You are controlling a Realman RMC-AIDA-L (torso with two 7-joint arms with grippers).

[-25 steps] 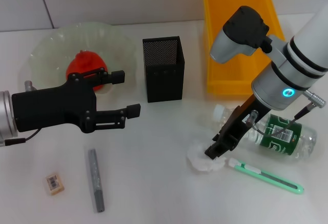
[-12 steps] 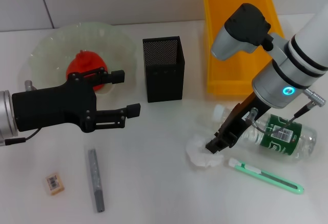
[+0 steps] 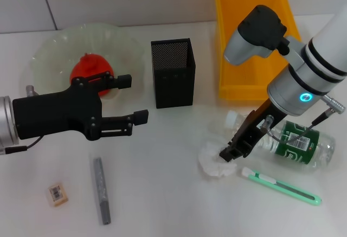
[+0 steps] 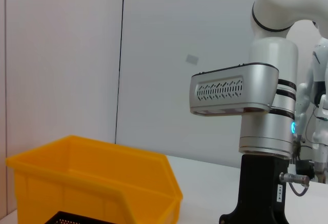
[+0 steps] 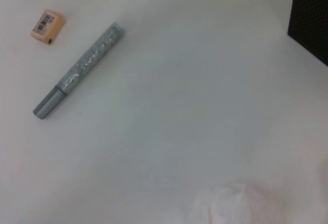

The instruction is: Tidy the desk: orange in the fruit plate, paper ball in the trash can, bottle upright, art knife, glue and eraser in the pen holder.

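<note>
A white paper ball lies on the table, and my right gripper is at its right edge, touching or just above it. The ball also shows in the right wrist view. A clear bottle with a green label lies on its side behind the gripper. A green art knife lies in front of it. My left gripper hovers open and empty, left of the black mesh pen holder. The grey glue stick and eraser lie at the front left. The orange sits in the green plate.
The yellow bin stands at the back right, behind the bottle. The right wrist view shows the glue stick, the eraser and a corner of the pen holder. The left wrist view shows the bin and my right arm.
My right gripper has nearly closed at the paper ball. The left arm has not moved.
</note>
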